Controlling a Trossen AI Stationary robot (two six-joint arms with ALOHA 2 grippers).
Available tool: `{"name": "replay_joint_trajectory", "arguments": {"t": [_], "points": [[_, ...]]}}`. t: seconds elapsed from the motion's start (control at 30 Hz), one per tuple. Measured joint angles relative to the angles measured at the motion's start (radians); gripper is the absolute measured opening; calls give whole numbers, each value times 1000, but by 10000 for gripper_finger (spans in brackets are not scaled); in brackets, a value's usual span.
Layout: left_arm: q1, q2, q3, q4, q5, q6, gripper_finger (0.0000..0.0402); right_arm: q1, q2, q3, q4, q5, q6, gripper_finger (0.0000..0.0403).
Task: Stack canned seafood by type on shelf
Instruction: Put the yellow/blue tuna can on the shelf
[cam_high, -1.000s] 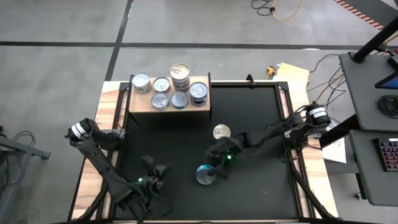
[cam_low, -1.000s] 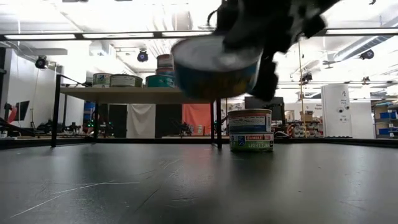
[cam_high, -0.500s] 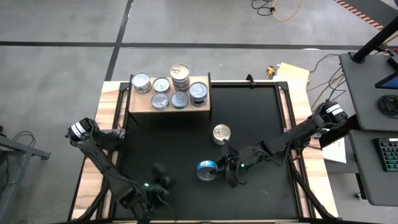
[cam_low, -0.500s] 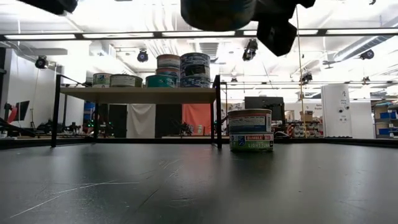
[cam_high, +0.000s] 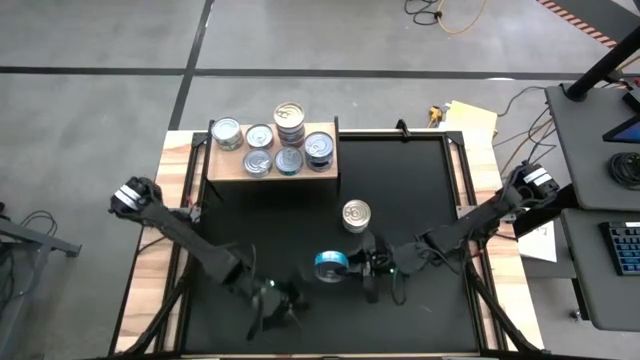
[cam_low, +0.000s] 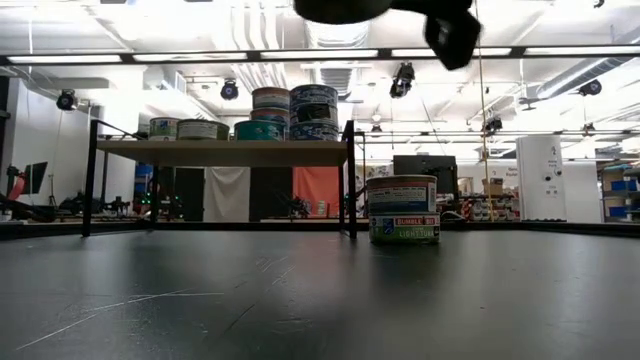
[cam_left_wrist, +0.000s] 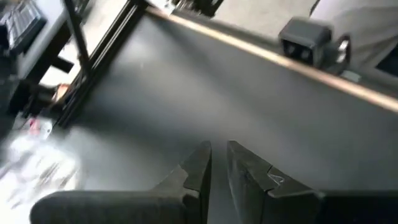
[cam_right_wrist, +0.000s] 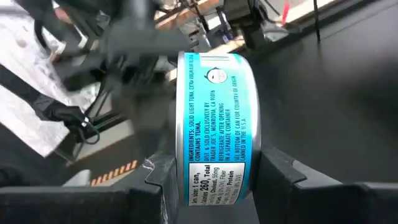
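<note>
Right gripper (cam_high: 345, 268) pinches a blue-labelled tin (cam_high: 330, 265), carrying; next: shelf (cam_high: 225, 166) at eleven o'clock; left gripper (cam_left_wrist: 217, 165) slightly open.

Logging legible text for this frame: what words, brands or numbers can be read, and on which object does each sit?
"INGREDIENTS: SOLID LIGHT TUNA" – blue-label can held in the right hand; also "260" in its small print; the remaining lines are too small to read reliably.
"BUMBLE BEE" and "LIGHT TUNA" – the can stack on the table.
Cans on the shelf: labels too small to read.
Left hand: no text.
</note>
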Motion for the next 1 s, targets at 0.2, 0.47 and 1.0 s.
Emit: {"name": "replay_joint_trajectory", "arguments": {"t": [0.2, 0.47, 1.0], "points": [[30, -229, -91, -91, -30, 14, 18, 35, 3, -97, -2, 26, 304, 138], [44, -374, -184, -14, -216, 72, 23, 34, 60, -174, 311, 60, 542, 138], [42, -285, -234, 57, -385, 366, 199, -41, 399, -180, 966, 60, 626, 138]]}}
